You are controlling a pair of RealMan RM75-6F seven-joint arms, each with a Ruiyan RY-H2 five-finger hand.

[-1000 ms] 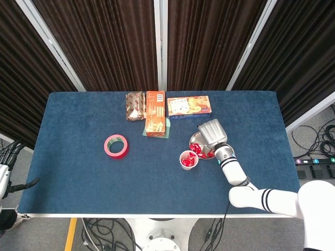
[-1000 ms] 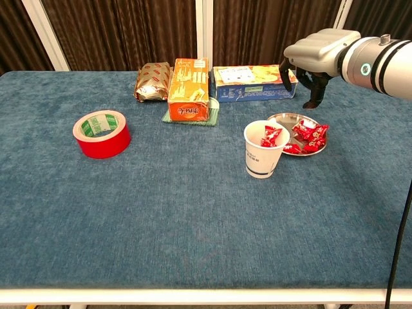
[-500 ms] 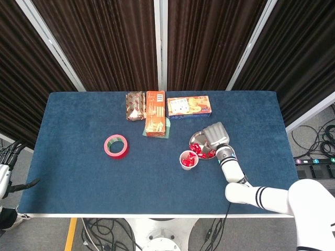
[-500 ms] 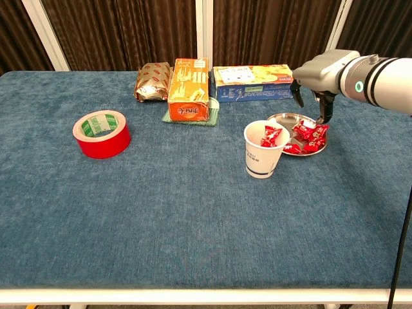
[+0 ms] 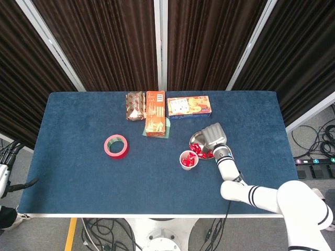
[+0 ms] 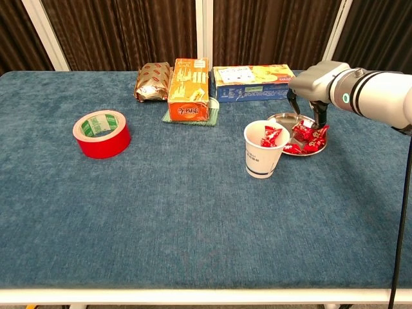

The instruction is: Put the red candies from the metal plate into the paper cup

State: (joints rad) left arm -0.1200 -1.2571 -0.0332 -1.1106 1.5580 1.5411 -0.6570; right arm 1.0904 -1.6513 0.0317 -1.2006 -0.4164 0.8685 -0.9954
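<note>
Several red candies lie heaped on your metal plate, at three o'clock of the upright paper cup. Your right hand covers them, fingers down; its grip is hidden.

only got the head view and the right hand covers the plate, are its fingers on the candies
observer: chest view shows the right hand pointing down, one of its fingertips at the top of the red candies; nothing is pinched.
operator: where's the other side of the hand
observer: another finger hangs over the bare rear of the metal plate, apart from the candies.
operator: how much in the cup
observer: several wrapped candies are in the paper cup.
</note>
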